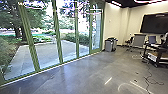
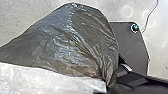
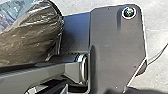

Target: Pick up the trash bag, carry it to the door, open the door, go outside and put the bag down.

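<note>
Trash bag (image 2: 72,42) by my base (image 2: 132,50), indoors at the glass wall

The trash bag is down close to me, dark and shiny, with creases running together into a tight gather near my left arm. In the left wrist view it covers part of my base, and in the right wrist view its wrinkled side comes right up against the edge of that base. I can't tell whether it touches the base or the floor (image 1: 90,72). A pale, crinkled material (image 2: 45,78) lies along one side of it — what that is, I can't make out. As for my left claw and my right claw, I cannot tell whether either is apart, together or clamped on the bag.

I'm inside, on a smooth grey floor with streaks of light across it. Ahead and to my left runs a wall of tall glass panels in green frames (image 1: 59,41); I can't tell which panel is the door. Beyond the glass are a paved yard (image 1: 45,53), bushes (image 1: 82,38) and trees (image 1: 16,22).

Past the end of the glass, a grey bin (image 1: 109,45) stands near the pale wall (image 1: 112,25). Over on my right are a big dark screen (image 1: 155,23) and a cart (image 1: 155,46) with a laptop (image 1: 152,39) — and a loose cable (image 1: 147,80) trails over the floor.
</note>
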Tool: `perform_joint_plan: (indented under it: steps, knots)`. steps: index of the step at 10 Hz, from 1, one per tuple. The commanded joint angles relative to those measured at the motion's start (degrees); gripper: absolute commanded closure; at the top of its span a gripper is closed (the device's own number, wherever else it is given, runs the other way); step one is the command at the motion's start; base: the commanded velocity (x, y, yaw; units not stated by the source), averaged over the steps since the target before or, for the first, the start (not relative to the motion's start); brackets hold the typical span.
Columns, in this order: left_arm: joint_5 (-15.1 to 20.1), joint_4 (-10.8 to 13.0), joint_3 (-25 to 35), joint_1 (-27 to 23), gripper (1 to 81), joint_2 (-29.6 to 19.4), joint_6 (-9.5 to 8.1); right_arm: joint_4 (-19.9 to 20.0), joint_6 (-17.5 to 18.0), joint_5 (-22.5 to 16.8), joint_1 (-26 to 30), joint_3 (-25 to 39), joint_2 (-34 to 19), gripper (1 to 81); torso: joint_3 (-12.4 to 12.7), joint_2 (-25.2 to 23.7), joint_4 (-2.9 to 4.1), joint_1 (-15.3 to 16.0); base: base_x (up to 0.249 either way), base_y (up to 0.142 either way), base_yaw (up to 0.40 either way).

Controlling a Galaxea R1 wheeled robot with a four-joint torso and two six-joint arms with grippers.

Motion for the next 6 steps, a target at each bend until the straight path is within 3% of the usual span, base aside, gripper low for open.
perform_joint_plan:
  steps: [1, 6]
  knots:
    - [3.45, 0.19, 0.02, -3.99, 81.1, -0.36, -0.01, 0.02, 0.01, -3.34, 2.99, 0.09, 0.23, 1.0, 0.00, 0.00, 0.00, 0.00, 0.000, 0.000, 0.000]
    - [3.28, 0.01, 0.02, -3.73, 81.1, -0.36, 0.07, 0.11, 0.01, -3.34, 2.90, 0.00, 0.23, 1.0, 0.00, 0.00, 0.00, 0.00, 0.000, 0.000, 0.000]
